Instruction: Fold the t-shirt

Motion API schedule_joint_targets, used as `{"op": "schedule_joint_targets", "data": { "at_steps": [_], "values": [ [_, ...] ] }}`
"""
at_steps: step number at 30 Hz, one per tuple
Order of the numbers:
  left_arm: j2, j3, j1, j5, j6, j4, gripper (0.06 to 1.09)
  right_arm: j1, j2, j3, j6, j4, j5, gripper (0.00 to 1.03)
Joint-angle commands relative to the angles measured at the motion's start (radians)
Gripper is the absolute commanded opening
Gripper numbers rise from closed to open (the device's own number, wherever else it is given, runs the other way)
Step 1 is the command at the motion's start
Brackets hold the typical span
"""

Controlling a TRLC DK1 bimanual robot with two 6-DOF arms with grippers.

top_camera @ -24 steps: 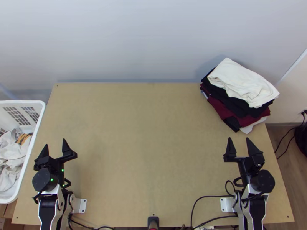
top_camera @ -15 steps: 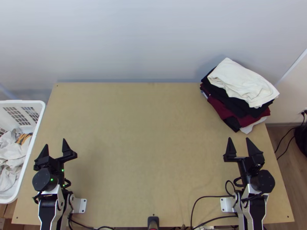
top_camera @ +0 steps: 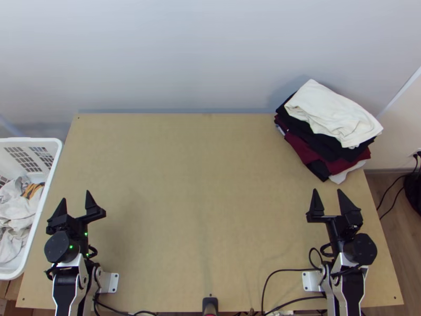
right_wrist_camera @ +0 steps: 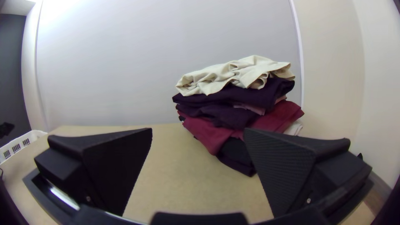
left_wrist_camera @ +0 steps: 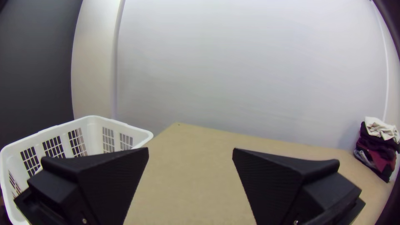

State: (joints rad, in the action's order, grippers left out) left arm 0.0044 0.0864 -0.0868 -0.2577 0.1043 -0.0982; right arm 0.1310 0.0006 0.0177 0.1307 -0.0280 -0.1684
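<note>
My left gripper (top_camera: pixel 76 196) stands open over the near left of the table, beside the basket. In the left wrist view, the left gripper (left_wrist_camera: pixel 190 148) has its two black fingers wide apart, nothing between them. Over the near right of the table, my right gripper (top_camera: pixel 327 190) is open too; in its wrist view the right gripper (right_wrist_camera: pixel 198 130) holds nothing. A stack of folded garments lies at the far right corner, a cream cloth (top_camera: pixel 331 113) on top, black and maroon ones (top_camera: pixel 302 149) beneath. Light, bunched cloth (top_camera: pixel 16 216) lies in the basket.
The white basket (top_camera: pixel 52 174) stands against the table's left edge. Between the arms spreads the bare tabletop (top_camera: pixel 205 200), with a pale wall (top_camera: pixel 184 52) behind it. Black cables (top_camera: pixel 284 272) run along the near edge, where a small dark device (top_camera: pixel 210 304) sits.
</note>
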Motion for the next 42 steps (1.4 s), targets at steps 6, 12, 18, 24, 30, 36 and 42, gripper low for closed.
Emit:
{"op": "schedule_joint_targets", "data": {
  "at_steps": [6,12,18,24,30,36,42],
  "values": [
    [-0.004,-0.037,0.001,0.000,-0.005,-0.028,1.04,-0.007,-0.004,-0.013,0.015,-0.003,0.006,0.99],
    [-0.004,-0.037,0.027,0.000,-0.002,-0.028,1.04,-0.007,-0.004,-0.013,0.015,-0.003,0.006,0.99],
    [-0.004,-0.037,0.027,0.000,-0.002,-0.028,1.04,-0.007,-0.004,-0.013,0.015,-0.003,0.006,0.99],
    [-0.006,-0.033,0.018,-0.014,-0.008,-0.060,1.04,-0.007,-0.004,-0.013,0.015,-0.003,0.006,0.99],
    [-0.007,-0.024,-0.068,-0.026,-0.144,0.031,1.04,-0.007,-0.004,-0.013,0.015,-0.003,0.007,0.99],
    [-0.006,0.119,-0.163,0.041,-0.206,-0.057,1.04,-0.007,-0.002,-0.013,0.015,-0.003,0.006,0.99],
    [0.143,0.368,-0.162,0.098,-0.147,-0.236,1.04,-0.007,-0.004,-0.013,0.015,-0.003,0.007,0.99]
  ]
}}
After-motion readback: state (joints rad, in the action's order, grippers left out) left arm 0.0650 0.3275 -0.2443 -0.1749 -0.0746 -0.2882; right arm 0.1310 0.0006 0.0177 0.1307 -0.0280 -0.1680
